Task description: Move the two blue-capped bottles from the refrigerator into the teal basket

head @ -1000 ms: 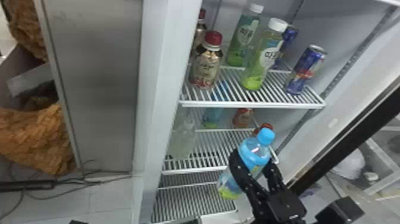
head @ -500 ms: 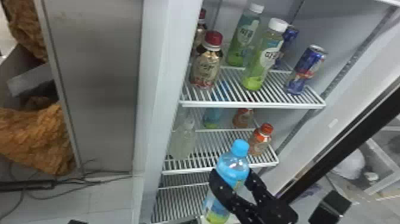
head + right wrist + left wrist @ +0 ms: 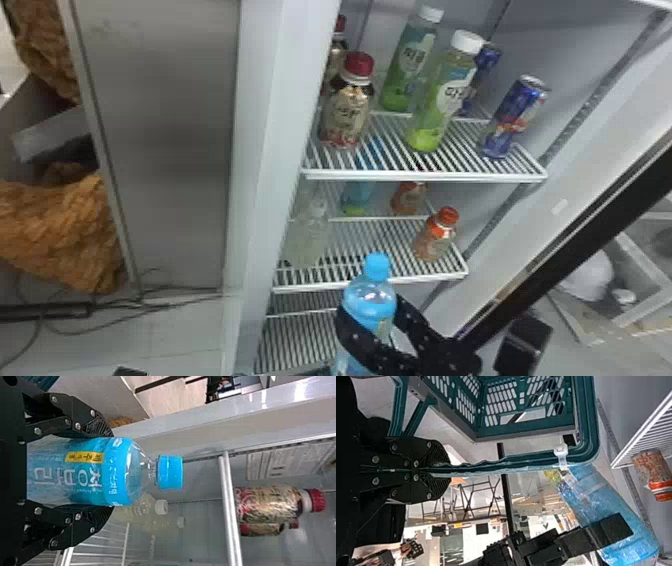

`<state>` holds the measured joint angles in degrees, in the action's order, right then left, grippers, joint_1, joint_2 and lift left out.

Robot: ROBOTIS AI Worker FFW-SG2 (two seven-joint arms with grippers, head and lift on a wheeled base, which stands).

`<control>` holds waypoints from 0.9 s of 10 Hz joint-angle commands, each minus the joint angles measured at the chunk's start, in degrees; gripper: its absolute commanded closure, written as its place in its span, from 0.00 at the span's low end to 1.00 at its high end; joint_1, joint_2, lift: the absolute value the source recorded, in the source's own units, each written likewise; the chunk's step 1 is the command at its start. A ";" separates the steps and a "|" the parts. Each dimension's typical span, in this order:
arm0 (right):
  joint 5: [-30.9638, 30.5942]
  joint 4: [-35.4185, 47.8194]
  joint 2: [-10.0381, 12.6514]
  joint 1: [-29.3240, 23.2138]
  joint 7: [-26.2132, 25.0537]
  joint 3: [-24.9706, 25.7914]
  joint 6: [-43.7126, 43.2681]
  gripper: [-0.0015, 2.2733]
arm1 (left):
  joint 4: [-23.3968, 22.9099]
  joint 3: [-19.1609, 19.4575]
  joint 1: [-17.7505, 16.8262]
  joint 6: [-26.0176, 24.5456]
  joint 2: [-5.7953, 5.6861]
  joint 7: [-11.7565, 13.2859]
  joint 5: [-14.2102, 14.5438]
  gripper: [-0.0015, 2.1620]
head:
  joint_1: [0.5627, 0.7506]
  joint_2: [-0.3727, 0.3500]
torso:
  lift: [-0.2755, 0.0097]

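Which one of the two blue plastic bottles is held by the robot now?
It is the nearer blue plastic bottle, between the black fingers of the right hand. The other blue bottle stands farther back, on the white wire shelf under the top one.

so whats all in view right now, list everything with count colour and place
blue-capped bottle: 1, blue, in right gripper
blue bottle: 1, blue, middle shelf, back
white-capped bottles: 2, green, top shelf
red-capped bottles: 2, gold, top shelf
cans: 2, blue, top shelf
orange bottles: 2, orange, middle shelf
clear bottles: 2, pale, middle shelf
basket: 1, teal, in left gripper
shelves: at least 3, white, in fridge
fridge: 1, white-grey, centre
panel: 1, grey, left of fridge
cables: several, black, floor
right gripper: 1, black, around bottle
left gripper: 1, black, on basket rim
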<state>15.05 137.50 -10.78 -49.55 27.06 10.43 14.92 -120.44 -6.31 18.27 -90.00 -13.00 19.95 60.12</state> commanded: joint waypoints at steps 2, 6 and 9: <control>0.59 -0.60 -2.14 1.60 1.59 -2.61 2.09 0.27 | 0.00 -0.11 -0.13 -0.03 -0.01 0.08 0.00 0.55 | 0.70 0.03 | 0.46; 1.21 1.93 -4.77 2.30 2.30 -4.98 10.10 0.27 | 0.00 -0.37 -0.13 -0.03 -0.09 0.00 0.00 0.55 | 0.70 0.03 | 0.46; 2.26 -5.24 -4.95 7.36 5.11 -6.12 12.78 0.27 | 0.00 -0.28 0.01 -0.03 0.08 0.00 -0.09 0.55 | 0.70 0.03 | 0.46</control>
<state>16.93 134.34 -15.83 -43.51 32.01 4.56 27.50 -120.44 -6.60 18.15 -90.00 -12.98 19.95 60.05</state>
